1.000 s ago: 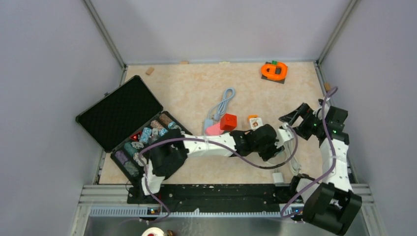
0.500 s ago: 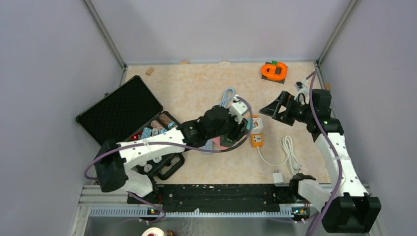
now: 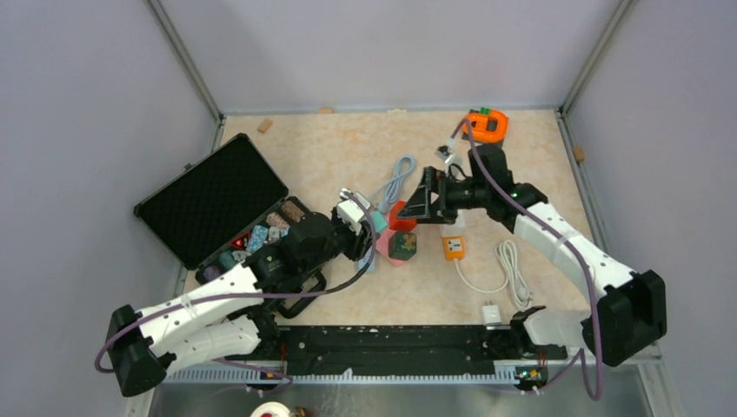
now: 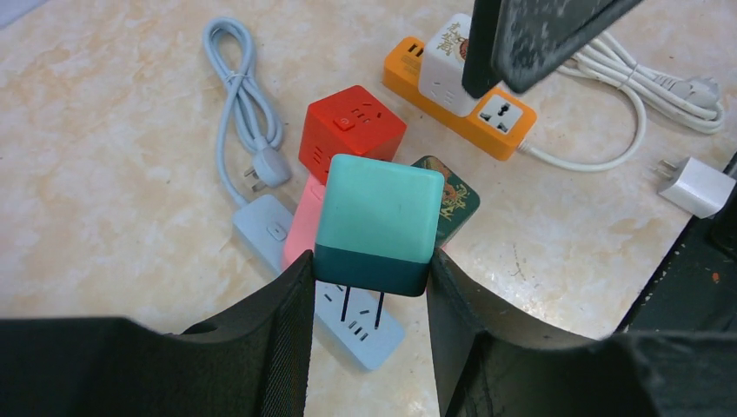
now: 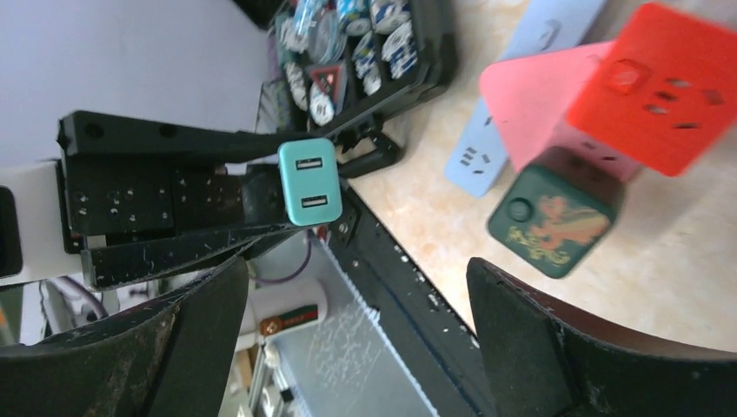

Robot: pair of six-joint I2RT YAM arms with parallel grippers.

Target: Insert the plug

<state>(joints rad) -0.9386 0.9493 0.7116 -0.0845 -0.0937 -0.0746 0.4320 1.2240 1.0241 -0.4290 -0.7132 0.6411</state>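
Plug [image 4: 378, 217] gripped by left pincer [image 4: 369, 268]; flanks hidden

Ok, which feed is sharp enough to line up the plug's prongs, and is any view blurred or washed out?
Left wrist: sharp, the teal plug and its prongs crisp against the blue power strip, no glare. Right wrist: soft, the red cube and green adapter smeared. Top external: evenly lit, faint shadows, but the plug is small there.
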